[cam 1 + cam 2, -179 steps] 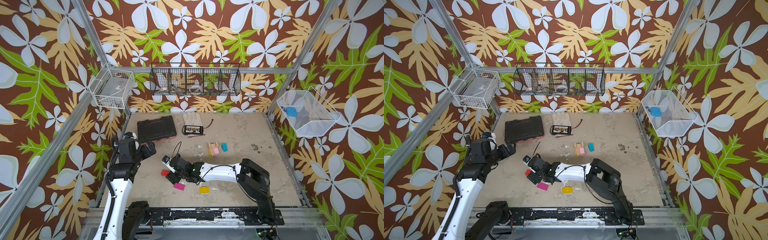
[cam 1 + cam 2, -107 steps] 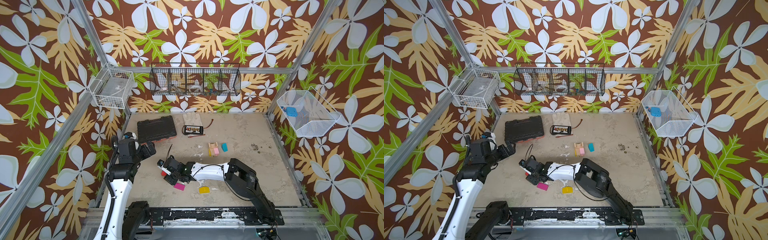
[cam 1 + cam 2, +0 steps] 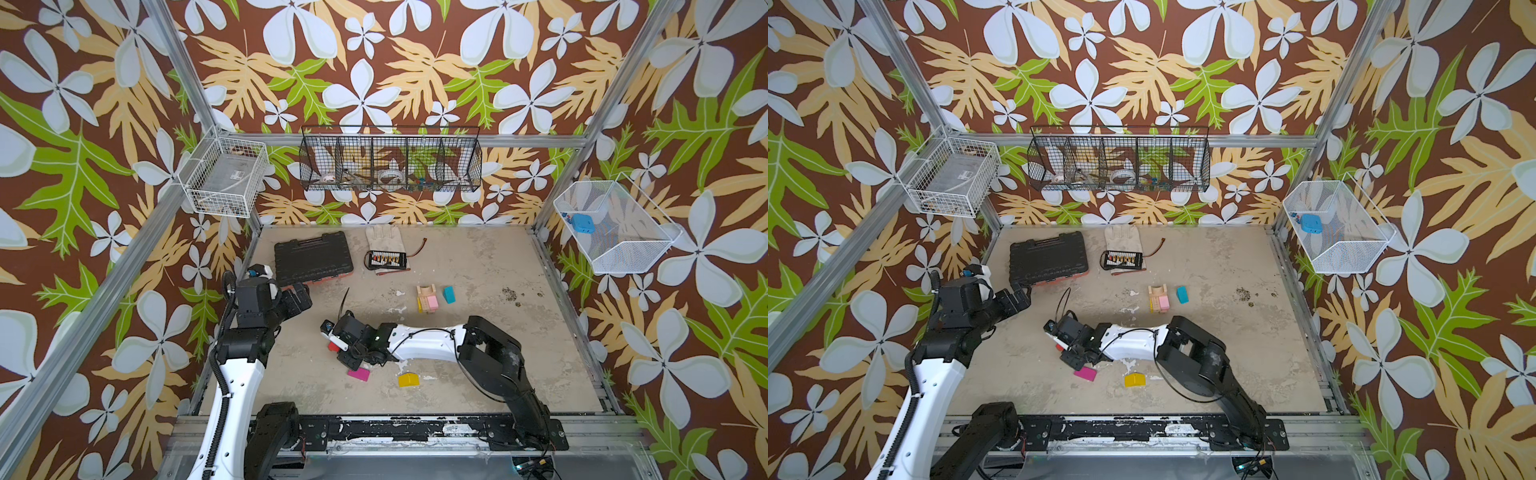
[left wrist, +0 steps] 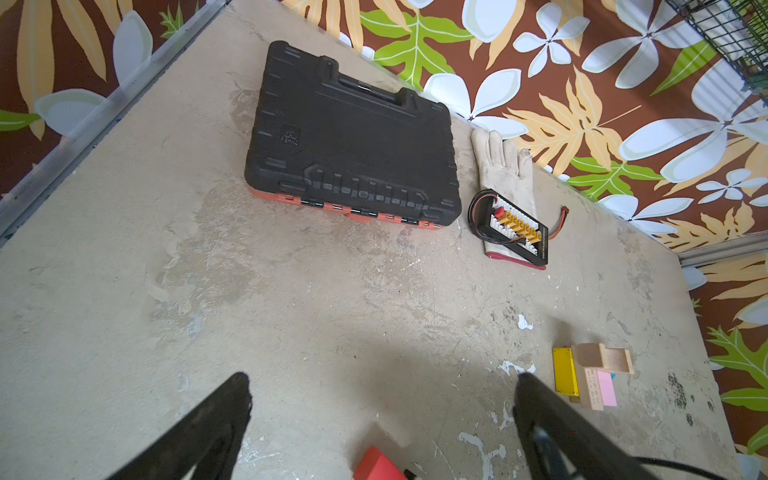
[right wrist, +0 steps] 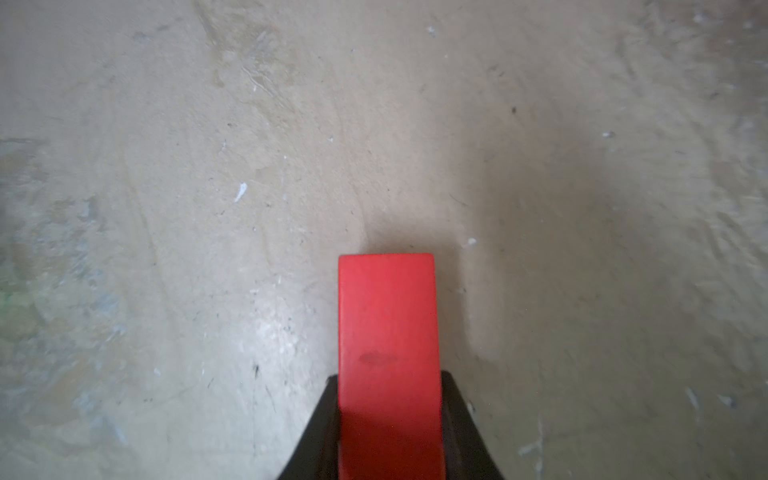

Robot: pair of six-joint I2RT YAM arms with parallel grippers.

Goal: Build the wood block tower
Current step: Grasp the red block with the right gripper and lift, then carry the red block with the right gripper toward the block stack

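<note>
Find red block at 8 o'clock from table centre, clamped on both sides by right gripper. Note magenta block at 5 o'clock of it, yellow block at 4 o'clock, block cluster with teal block at 2 o'clock. See left gripper at 11 o'clock, spread wide, holding nothing.

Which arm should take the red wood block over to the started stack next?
Right: the right claw grips the red rectangular wood block; the left claw hangs open, empty, by the black tool case.
</note>
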